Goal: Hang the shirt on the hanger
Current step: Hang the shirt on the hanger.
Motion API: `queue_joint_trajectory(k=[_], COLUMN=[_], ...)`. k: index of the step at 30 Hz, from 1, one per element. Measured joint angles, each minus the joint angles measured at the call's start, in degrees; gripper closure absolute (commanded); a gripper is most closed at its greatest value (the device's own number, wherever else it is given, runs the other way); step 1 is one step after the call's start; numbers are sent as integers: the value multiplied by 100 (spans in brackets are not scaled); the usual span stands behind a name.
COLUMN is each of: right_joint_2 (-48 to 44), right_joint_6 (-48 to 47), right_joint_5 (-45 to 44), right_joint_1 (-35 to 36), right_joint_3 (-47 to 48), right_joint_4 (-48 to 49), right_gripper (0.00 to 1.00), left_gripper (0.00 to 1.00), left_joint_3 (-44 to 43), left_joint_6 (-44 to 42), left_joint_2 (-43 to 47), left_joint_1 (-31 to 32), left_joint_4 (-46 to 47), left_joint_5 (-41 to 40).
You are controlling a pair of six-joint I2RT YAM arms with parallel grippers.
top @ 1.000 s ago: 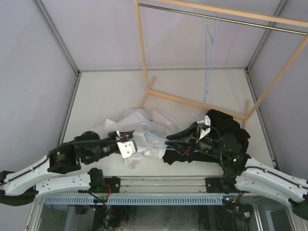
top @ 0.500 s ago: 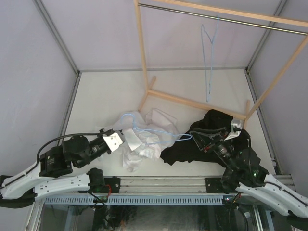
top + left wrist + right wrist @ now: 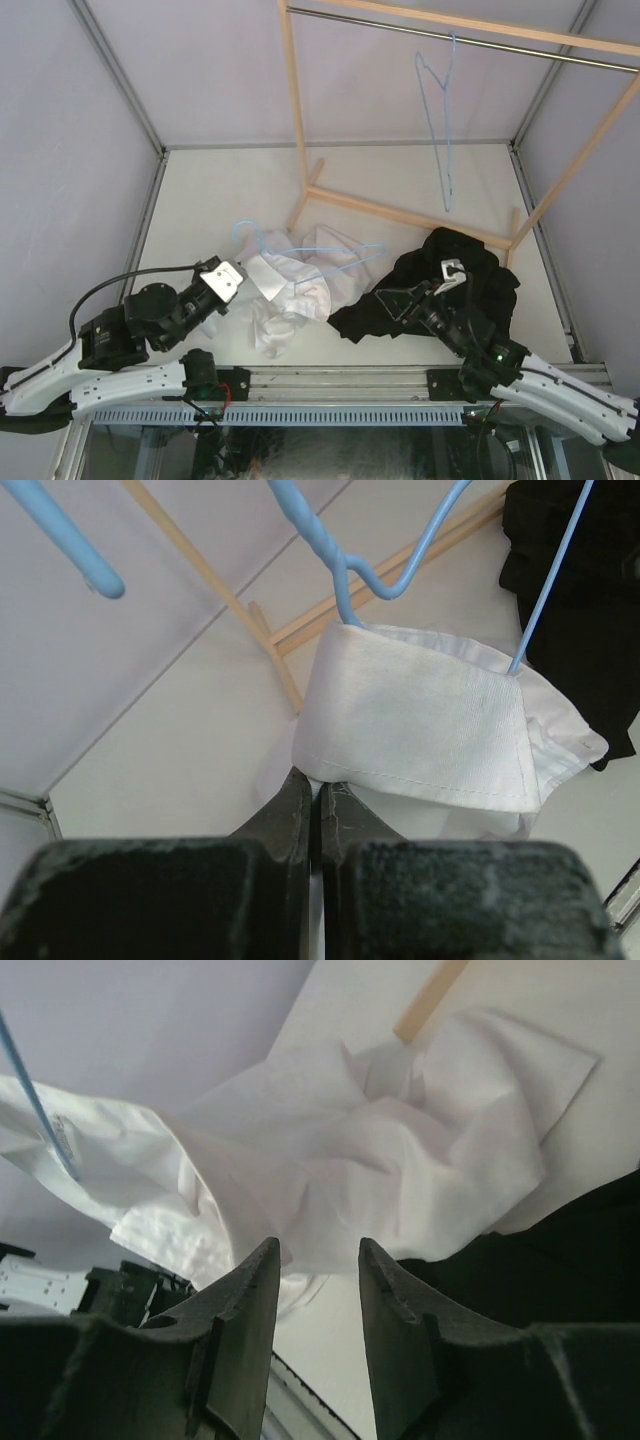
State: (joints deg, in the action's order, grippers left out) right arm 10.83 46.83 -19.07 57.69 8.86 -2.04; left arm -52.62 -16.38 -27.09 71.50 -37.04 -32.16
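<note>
Backed off over the black cloth garment, my right gripper now holds nothing, jaws apart; my left gripper clenches the thin white shirt (light blue wire hanger through its collar) on the pale table, and a one-sided tug could unthread it.

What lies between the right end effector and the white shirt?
Top view: the shirt-side edge of the black garment, which the open right end effector hangs above. The shirt starts right beside that edge.
</note>
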Motion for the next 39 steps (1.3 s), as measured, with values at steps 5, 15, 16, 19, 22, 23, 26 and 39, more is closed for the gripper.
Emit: queue_joint_trajectory(k=[5,15,16,19,22,23,26,39], right_joint_2=[1414,3486,3630,4041,4389,4511,4787,5416], right_joint_6=[63,26,35,79,166,205,295,675], right_joint_5=[365,660,675,730,796,822,872,802], right_joint_1=[232,767,782,807,820,837,903,946], right_joint_3=[-7,514,514,516,516,518,522,761], right_joint_4=[1123,2966,3104,3475,3779,3906,4201,4395], right_gripper=[52,51,51,51,51,51,52,48], left_gripper=[100,100,100,100,100,100,100,100], left_joint_3=[-37,-275,-293,-313,-313,-313,-313,-313], left_joint_6=[166,424,444,492,531,540,577,852], left_joint_2=[-17,-103,-101,-101,-101,-101,-101,-59], left_joint_1=[0,0,0,0,0,0,0,0], left_joint_4=[-22,-107,-118,-120,-122,-122,-125,-278], left_joint_5=[-72,-114,-114,-114,-111,-111,-103,92])
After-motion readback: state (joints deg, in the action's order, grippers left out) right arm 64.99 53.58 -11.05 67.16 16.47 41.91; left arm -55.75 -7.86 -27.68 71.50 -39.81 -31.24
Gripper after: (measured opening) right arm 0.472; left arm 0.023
